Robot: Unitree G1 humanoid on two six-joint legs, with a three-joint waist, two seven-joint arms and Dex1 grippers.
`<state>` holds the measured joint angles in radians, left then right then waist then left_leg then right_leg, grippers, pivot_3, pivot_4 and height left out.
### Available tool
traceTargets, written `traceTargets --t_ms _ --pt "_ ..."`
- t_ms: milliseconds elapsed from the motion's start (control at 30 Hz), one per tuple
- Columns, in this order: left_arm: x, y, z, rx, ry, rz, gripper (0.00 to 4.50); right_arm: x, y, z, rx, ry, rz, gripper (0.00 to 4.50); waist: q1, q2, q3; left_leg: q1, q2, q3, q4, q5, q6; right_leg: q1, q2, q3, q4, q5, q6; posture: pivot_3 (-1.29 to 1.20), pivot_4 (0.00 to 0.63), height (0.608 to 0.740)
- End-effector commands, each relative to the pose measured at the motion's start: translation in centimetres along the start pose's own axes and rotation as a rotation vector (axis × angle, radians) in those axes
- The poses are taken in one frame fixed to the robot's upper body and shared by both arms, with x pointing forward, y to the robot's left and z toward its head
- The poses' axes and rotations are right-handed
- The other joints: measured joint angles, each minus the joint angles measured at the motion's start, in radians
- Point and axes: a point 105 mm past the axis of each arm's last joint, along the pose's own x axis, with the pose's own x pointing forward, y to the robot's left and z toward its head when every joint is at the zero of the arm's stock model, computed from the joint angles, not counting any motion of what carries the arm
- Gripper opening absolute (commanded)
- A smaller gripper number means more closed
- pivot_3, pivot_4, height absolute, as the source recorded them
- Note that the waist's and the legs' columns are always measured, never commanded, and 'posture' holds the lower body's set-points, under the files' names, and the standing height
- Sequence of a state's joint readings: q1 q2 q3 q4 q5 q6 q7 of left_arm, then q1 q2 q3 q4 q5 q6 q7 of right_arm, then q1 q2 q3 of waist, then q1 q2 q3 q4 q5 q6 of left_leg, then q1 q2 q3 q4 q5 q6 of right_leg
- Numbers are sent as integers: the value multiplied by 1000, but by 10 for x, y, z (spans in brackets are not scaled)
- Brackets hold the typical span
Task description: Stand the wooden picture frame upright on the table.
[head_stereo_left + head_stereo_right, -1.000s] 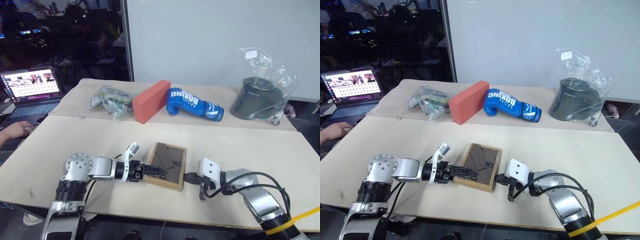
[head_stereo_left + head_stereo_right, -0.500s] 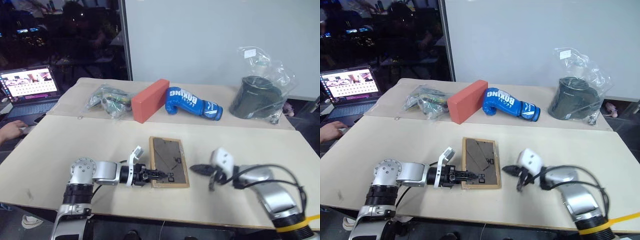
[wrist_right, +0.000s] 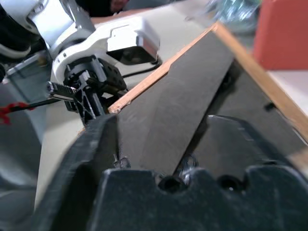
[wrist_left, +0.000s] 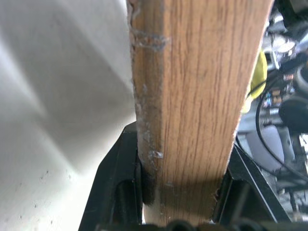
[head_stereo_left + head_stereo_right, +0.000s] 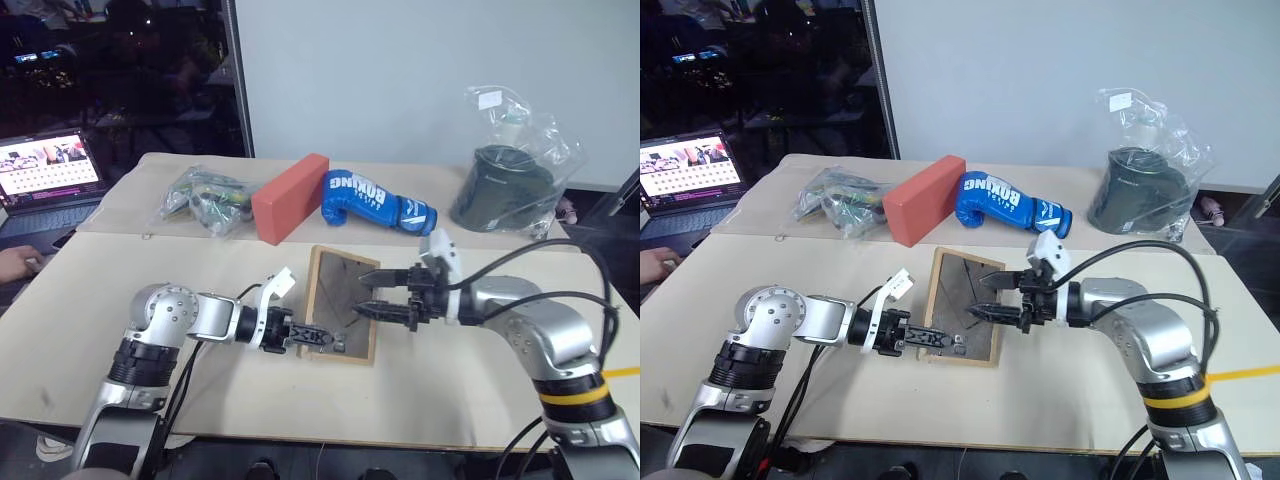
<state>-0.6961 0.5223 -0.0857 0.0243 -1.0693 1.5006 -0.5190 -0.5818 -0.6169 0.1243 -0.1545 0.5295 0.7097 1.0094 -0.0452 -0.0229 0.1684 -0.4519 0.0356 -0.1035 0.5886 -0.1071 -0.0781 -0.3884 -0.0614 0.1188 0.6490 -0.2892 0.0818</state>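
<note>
Item 1, nearest me: left gripper (image 5: 318, 338). I have it clamped on the left edge of the wooden picture frame (image 5: 338, 305), near its lower corner; the left wrist view shows the light-wood rail pinched between both black fingers (image 4: 118, 187).

Item 2: wooden picture frame. It sits near the middle of the front board of the table (image 5: 450, 390), tilted up off the surface with its grey-brown back facing me. The lower edge is low, by the left claw; the far edge is raised. I cannot tell whether the lower edge touches the tabletop. The stand leg shows as a dark strip on the backing in the right wrist view.

Item 3: right gripper (image 5: 372, 291). Jaws spread wide, tips at the frame's back near its right side, one finger above and one below. The right wrist view looks along the backing with the stand strip between the fingers; no pinch that I can see.

Item 4, far board: bag of small items (image 5: 205, 198), orange-red block (image 5: 289, 197), blue boxing glove (image 5: 375, 201), dark object in clear plastic (image 5: 507, 185). Well apart from the frame.

Item 5, far left: laptop (image 5: 48, 175), a person's hand (image 5: 15, 263) beside it.

Status, my judgement: frame lifted partway, not yet standing on its own. Left to do: swing the stand out, set the frame upright, release both claws.
</note>
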Motion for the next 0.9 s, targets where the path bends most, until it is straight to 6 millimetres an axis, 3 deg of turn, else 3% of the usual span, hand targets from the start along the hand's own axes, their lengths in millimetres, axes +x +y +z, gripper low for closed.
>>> traceTargets --t_ms 33,200,533,733,900 --pt "6 -22 14 104 -15 -86 1151 6 5 -2 -36 53 69 4459 1 0 0 0 0 0 0 0 0 0 0 0 0 0 0 0 150 727" --pt "2 -24 14 37 21 -135 1151 3 31 6 -69 27 214 4459 2 -1 1 -1 0 0 0 0 0 0 0 -1 0 0 0 0 150 727" --pt "-15 -21 22 -8 24 -184 1151 -12 48 10 -135 32 257 4459 0 0 2 -1 0 -1 0 0 0 -1 0 -1 1 0 1 0 150 727" --pt "-35 -30 37 20 -9 -280 1151 -16 37 16 -197 45 171 4459 -1 0 3 -1 0 -1 0 0 0 -1 0 -1 1 0 1 0 150 727" --pt "-48 -33 47 17 -29 -333 1151 -39 21 21 -218 69 85 4459 2 0 5 -3 0 -1 0 0 0 -2 0 -1 1 0 1 0 150 727"
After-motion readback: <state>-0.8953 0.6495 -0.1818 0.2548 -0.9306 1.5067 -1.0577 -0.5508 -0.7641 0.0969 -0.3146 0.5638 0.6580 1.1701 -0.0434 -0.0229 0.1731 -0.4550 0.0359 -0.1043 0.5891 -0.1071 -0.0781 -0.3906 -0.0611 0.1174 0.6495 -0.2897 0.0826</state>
